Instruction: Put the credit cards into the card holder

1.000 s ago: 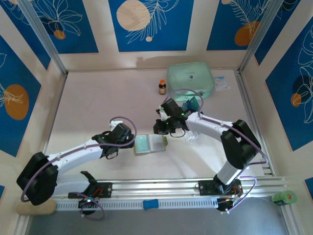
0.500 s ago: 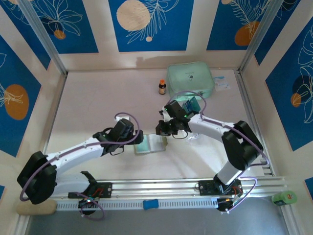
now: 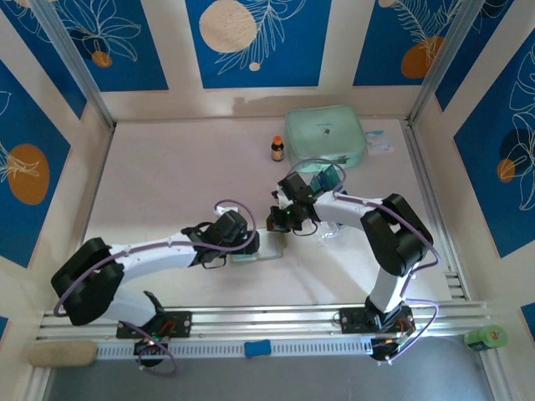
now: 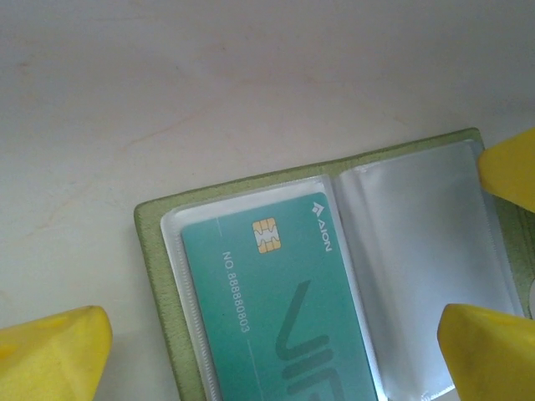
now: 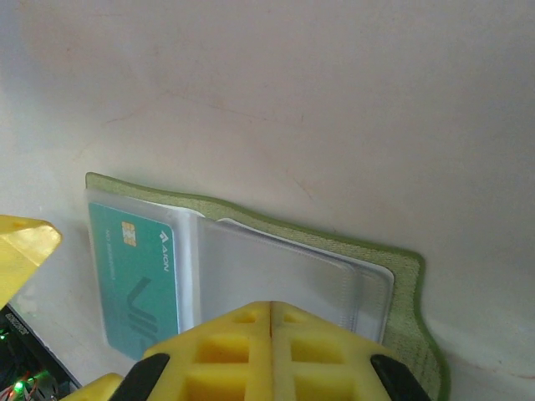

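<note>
Card holder [image 4: 159, 251] open, one card [image 4: 276, 309] pocketed: pin it with your pressed-together right gripper [image 5: 271, 326], left gripper [image 3: 247, 246] spread above.

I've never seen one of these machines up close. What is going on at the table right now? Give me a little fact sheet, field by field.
Card holder: olive green, open flat on the table, clear pockets up
Filled pocket: one teal card, chip side up
Other pocket: looks empty
Left gripper: open wide, above the holder
Right gripper: shut, tip at the holder's edge; contact unclear
Further back: mint-green zip case, small brown bottle
</note>
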### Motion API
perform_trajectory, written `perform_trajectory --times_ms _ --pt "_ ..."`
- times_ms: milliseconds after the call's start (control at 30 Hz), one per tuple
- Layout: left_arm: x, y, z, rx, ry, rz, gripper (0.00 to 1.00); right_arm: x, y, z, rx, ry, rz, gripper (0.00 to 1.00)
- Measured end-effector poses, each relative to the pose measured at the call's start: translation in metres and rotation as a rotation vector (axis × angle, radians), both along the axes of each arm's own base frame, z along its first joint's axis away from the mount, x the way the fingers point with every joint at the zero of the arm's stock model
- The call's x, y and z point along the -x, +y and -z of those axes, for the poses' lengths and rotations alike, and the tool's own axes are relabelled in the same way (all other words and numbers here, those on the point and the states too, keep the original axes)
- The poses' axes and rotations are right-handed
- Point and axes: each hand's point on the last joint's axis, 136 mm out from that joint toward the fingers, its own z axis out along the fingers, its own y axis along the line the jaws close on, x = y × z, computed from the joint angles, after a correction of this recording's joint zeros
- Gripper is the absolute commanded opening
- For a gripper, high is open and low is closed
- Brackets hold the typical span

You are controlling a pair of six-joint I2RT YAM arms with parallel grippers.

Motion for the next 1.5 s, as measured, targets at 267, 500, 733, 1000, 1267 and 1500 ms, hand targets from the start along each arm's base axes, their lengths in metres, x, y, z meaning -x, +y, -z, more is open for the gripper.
perform_trajectory --times_ms 267,500,733,1000,1267,1500 --pt "-0.002 -0.006 0.006 -0.007 0.008 0.002 1.00 -0.002 -0.003 0.014 0.028 0.017 -0.009 0.02" --pt "-0.003 -0.008 0.009 -0.011 0.011 0.007 1.00 0.000 0.003 0.019 0.015 0.033 -0.026 0.02" --pt "-0.004 -0.009 0.012 -0.016 0.010 0.013 1.00 0.006 0.015 0.017 -0.009 0.034 -0.048 0.02" --pt "-0.005 -0.011 0.013 -0.017 0.006 0.019 1.00 0.007 0.018 0.016 -0.032 0.047 -0.039 0.02" --pt "-0.004 -0.009 0.022 -0.035 0.016 0.024 0.85 0.007 0.019 0.015 -0.037 0.054 -0.029 0.02" --pt "-0.004 -0.007 0.025 -0.038 0.007 0.023 0.77 0.006 0.018 0.012 -0.045 0.057 -0.022 0.12"
